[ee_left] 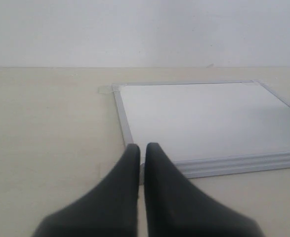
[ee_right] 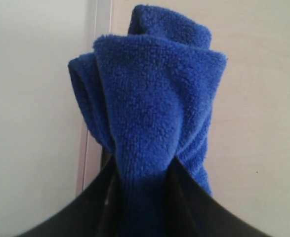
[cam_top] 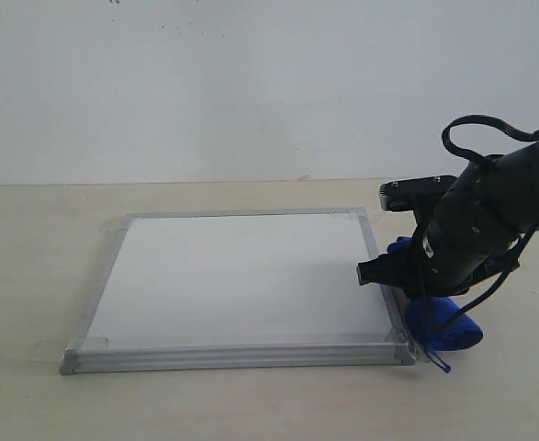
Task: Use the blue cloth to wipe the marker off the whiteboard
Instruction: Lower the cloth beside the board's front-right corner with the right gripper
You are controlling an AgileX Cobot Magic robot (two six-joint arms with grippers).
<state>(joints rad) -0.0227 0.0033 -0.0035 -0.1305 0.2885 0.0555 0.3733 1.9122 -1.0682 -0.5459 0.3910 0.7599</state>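
R tool (ee_right: 141, 170) pinches bunched plush blue cloth (ee_right: 154, 94) by whiteboard (cam_top: 241, 276); L tool (ee_left: 142, 150) closed, empty.

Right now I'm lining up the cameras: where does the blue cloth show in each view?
Exterior view: blue cloth at lower right, beside the whiteboard near its right front corner.
Left wrist view: not in it.
Right wrist view: blue cloth in the centre, pinched in the right hand.
Shared landmark: the silver frame of the board.

Left end effector (ee_left: 141, 148) is closed; right end effector (ee_right: 140, 170) grips the blue cloth (ee_right: 152, 94).
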